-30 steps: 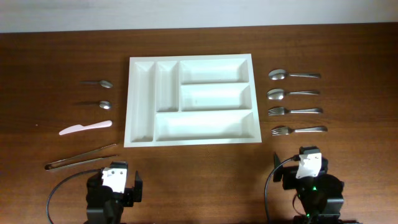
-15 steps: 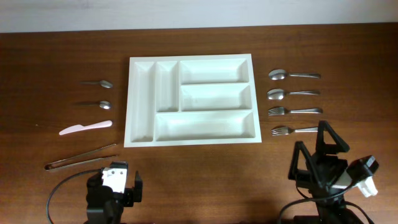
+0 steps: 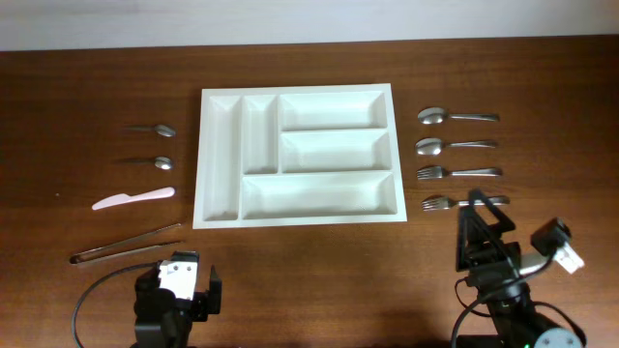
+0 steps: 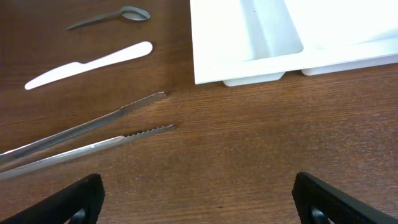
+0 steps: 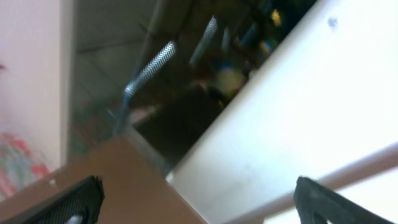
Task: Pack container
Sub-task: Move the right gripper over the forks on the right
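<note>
The container, a white five-compartment tray (image 3: 298, 92), lies empty at the table's middle; its near left corner shows in the left wrist view (image 4: 249, 70). My left gripper (image 3: 180, 282) rests open and empty at the front left, its fingers wide apart (image 4: 199, 190), just short of two metal knives (image 4: 87, 137). My right gripper (image 3: 486, 227) is raised and tilted at the front right, open and empty (image 5: 199, 190). It partly covers the handle of the nearest fork (image 3: 440, 203). The right wrist view is blurred and shows only a wall and the room.
Left of the tray lie two small spoons (image 3: 152, 129) (image 3: 150, 161), a pale pink knife (image 3: 132, 198) and the two metal knives. Right of it lie two spoons (image 3: 456, 117) (image 3: 455, 145) and another fork (image 3: 458, 172).
My right arm has lifted from its folded rest pose and swung up and forward, toward the nearest fork. The left arm and all the cutlery have not moved.
</note>
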You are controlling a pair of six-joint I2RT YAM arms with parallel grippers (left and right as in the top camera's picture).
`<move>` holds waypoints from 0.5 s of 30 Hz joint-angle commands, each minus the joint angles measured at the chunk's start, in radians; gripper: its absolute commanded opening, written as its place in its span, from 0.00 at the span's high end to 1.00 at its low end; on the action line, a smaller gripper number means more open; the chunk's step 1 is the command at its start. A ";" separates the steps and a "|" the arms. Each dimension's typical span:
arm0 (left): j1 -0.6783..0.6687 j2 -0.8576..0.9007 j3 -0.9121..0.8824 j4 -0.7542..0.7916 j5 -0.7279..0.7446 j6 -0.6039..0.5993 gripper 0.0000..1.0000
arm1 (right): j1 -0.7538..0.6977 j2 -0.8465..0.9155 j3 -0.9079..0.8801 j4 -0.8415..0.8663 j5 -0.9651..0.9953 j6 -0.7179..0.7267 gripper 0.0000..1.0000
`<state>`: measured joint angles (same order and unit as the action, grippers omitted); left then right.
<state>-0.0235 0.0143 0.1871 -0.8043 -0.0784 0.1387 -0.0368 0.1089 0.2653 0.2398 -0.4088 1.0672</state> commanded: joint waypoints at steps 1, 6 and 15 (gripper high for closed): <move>-0.005 -0.008 -0.003 0.000 0.004 0.013 0.01 | -0.004 0.056 0.196 -0.175 -0.155 -0.183 0.01; -0.005 -0.008 -0.003 0.000 0.004 0.013 0.01 | -0.004 0.250 0.560 -0.676 -0.150 -0.557 0.01; -0.005 -0.008 -0.003 0.000 0.004 0.013 0.01 | -0.004 0.727 1.122 -1.524 0.172 -1.015 0.01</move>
<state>-0.0235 0.0139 0.1871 -0.8051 -0.0784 0.1387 -0.0368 0.7212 1.2922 -1.2060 -0.3798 0.2714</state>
